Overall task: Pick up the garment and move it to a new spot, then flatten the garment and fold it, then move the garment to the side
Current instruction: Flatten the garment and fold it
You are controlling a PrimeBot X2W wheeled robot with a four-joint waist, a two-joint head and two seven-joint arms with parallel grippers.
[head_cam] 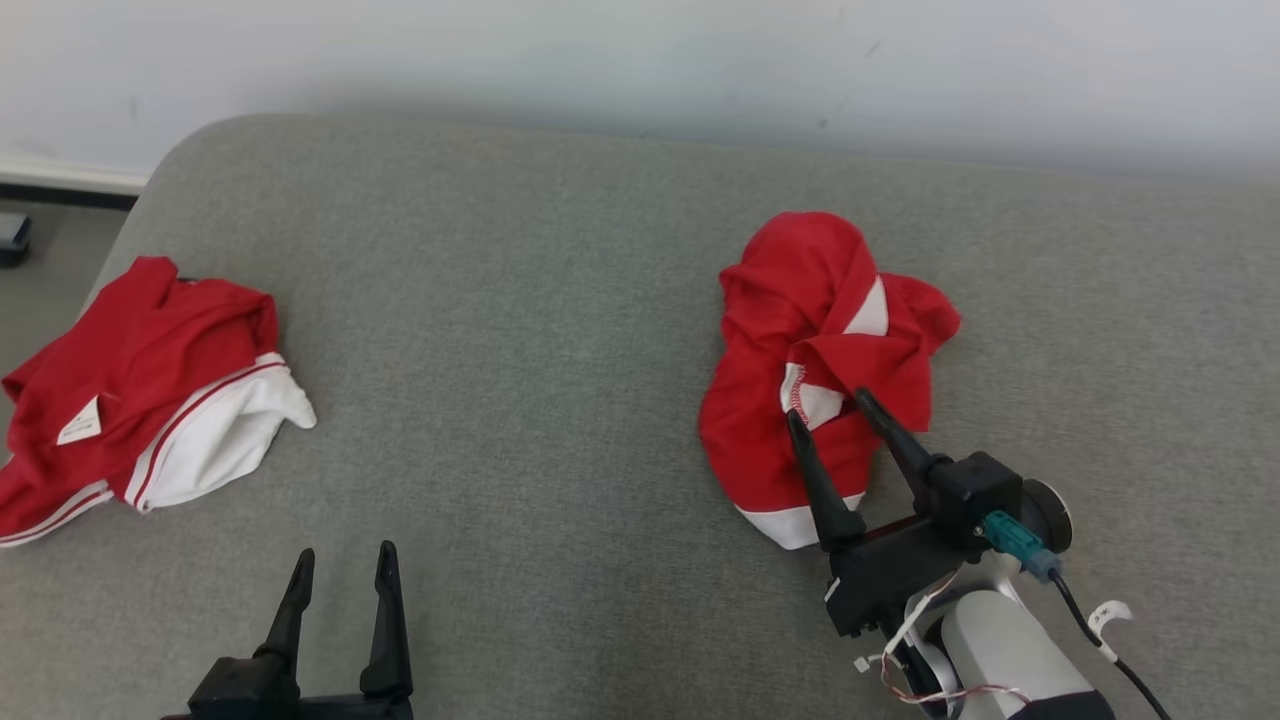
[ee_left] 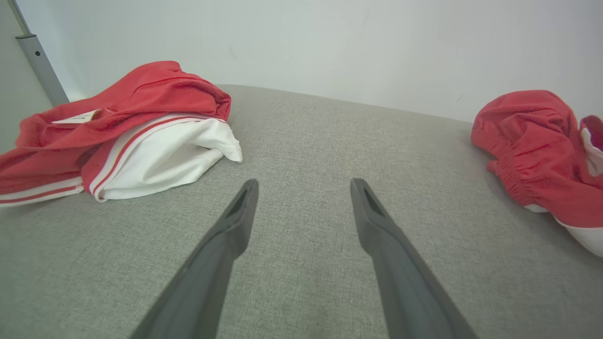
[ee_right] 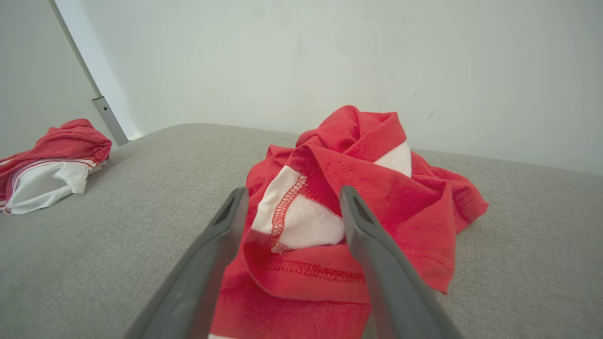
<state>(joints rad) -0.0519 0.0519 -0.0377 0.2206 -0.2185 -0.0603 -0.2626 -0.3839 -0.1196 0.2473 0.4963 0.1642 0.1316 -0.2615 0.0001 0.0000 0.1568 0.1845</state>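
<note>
Right wrist view: right gripper [ee_right: 293, 190], fingers apart, straddles a fold of the red garment [ee_right: 391, 188] at frame centre; it should pinch deep before lifting.

Garment [head_cam: 800, 290] soft knit cloth; cushion [head_cam: 520, 300] matt, rough-woven fab.

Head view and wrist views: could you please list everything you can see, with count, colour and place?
crumpled garment: one, red with white patches, right part of the cushion.
loosely folded garment: one, red with white panel and stripes, cushion's left edge.
cushion: one, grey fabric, under both garments.
wall: one, white, behind the cushion.
metal post: one, grey, far left by the wall.
dark object: one, black, floor at far left; unidentifiable.
left gripper: one, black, open over bare cushion.
right gripper: one, black, open, fingertips astride the crumpled garment's white fold.
right forearm: one, pale grey, lower right.
</note>
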